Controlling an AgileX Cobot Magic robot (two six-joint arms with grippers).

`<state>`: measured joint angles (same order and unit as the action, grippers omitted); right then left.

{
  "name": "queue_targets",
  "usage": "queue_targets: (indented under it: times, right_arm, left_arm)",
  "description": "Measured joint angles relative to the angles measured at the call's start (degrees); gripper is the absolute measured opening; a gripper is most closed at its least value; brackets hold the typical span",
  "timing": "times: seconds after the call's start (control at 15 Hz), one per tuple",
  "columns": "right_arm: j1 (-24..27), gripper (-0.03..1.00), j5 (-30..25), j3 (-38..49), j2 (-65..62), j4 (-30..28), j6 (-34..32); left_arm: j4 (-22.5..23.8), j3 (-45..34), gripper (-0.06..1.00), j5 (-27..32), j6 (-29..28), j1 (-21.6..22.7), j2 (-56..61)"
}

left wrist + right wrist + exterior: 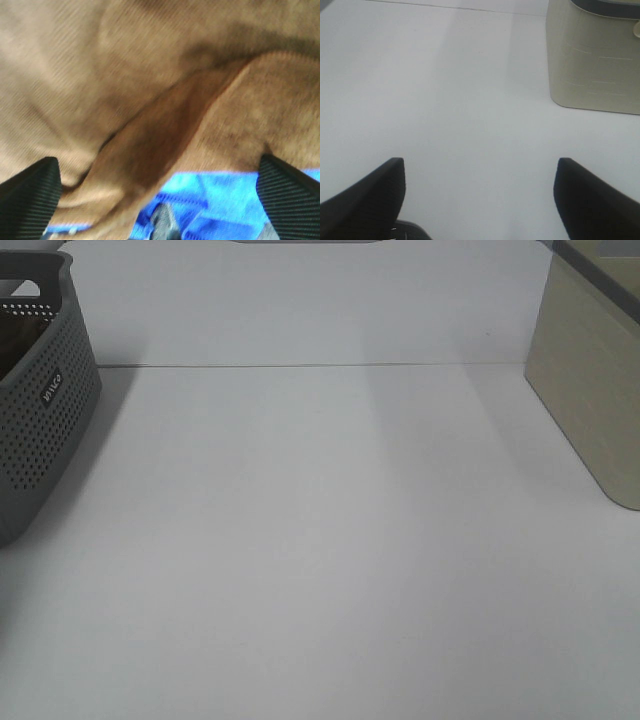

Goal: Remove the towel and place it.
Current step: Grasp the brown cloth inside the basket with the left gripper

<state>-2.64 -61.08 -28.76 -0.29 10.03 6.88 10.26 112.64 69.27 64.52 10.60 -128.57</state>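
The towel [150,75] fills the left wrist view as brown plush cloth with a deep fold and a stitched hem, very close to the camera. My left gripper [160,172] is open, its two black fingers [30,192] wide apart at the cloth's edge, not closed on it. A blue thing [215,192] shows under the towel. In the high view a dark bit of cloth [20,338] shows inside the grey perforated basket [50,420] at the far left. My right gripper [480,172] is open and empty over the white table [470,100]. Neither gripper shows in the high view.
A beige bin [595,390] with a dark rim stands at the right edge of the white table [320,540]; it also shows in the right wrist view [592,60]. A white back wall [300,300] rises behind the table.
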Motion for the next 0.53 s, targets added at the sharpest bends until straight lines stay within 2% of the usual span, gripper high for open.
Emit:
queue_targets:
  times: [0.13,0.27,0.33,0.4,0.53]
  right_arm:
    - [0.00,0.79,0.00,0.00,0.00,0.00,0.00]
    - [0.00,0.79,0.00,0.00,0.00,0.00,0.00]
    - [0.00,0.79,0.00,0.00,0.00,0.00,0.00]
    - [0.00,0.79,0.00,0.00,0.00,0.00,0.00]
    - [0.00,0.79,0.00,0.00,0.00,0.00,0.00]
  left_arm:
    - [-0.17,0.00,0.97,0.00,0.00,0.00,-0.06]
    - [-0.17,0.00,0.83,0.00,0.00,0.00,-0.06]
    - [0.06,0.00,0.57,0.00,0.00,0.00,-0.06]
    - [0.57,0.00,0.49,0.00,0.00,0.00,-0.06]
    - [1.32,0.00,0.22,0.00,0.00,0.00,-0.06]
